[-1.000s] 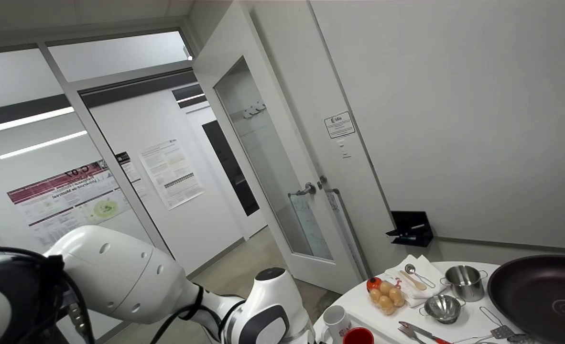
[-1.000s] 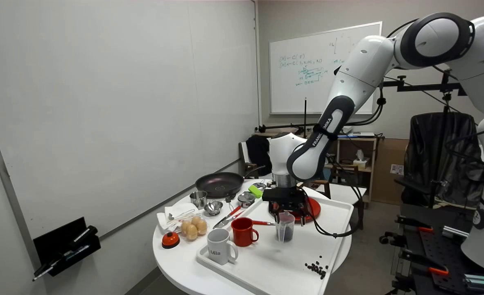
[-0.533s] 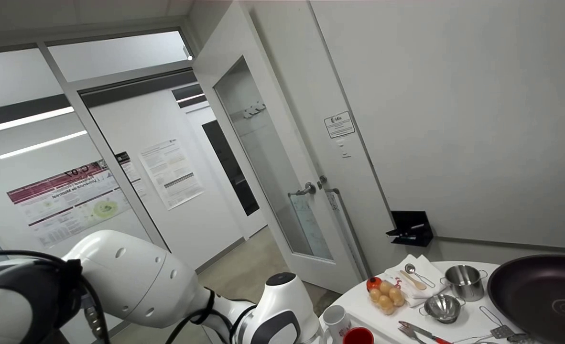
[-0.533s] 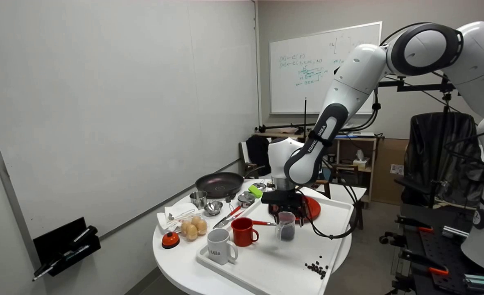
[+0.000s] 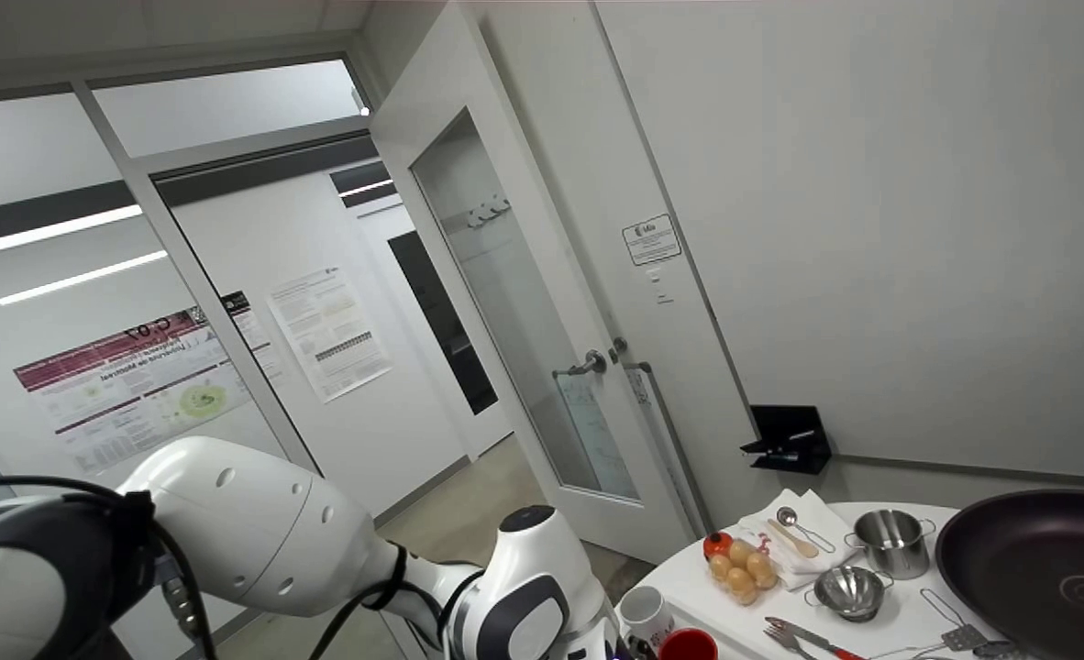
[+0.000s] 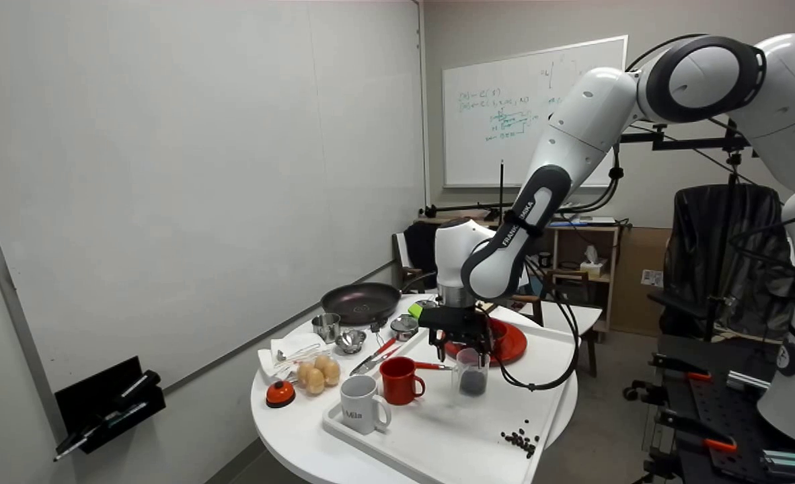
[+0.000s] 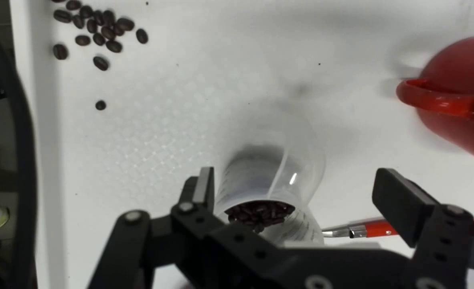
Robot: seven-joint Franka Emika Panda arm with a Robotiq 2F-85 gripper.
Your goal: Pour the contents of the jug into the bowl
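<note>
Relation of hand to jug before a grasp (step inferred; pour apparently yet to begin). Take as landmark the jug, standing upright on the white tray, long axis vertical, dark beans inside. Note the hand poised near the top of the jug, fingers pointing down along much the same axis and spread wide to either side of the jug in the wrist view, nothing grasped. Compare the two gaps in that view: narrow from jug to the finger away from the red mug, wide from jug to the finger on the red mug's side. Called for, in judgement: a small shift of the hand away from the red mug, then a straight descent around the jug; without the shift, expect a nudge or tilt from the nearer finger. Not to be told here: depth of the fingertips against the jug's rim, or any contact. See also, in an exterior view, behind the jug: a red plate and a probable red bowl, partly hidden by the hand.
</note>
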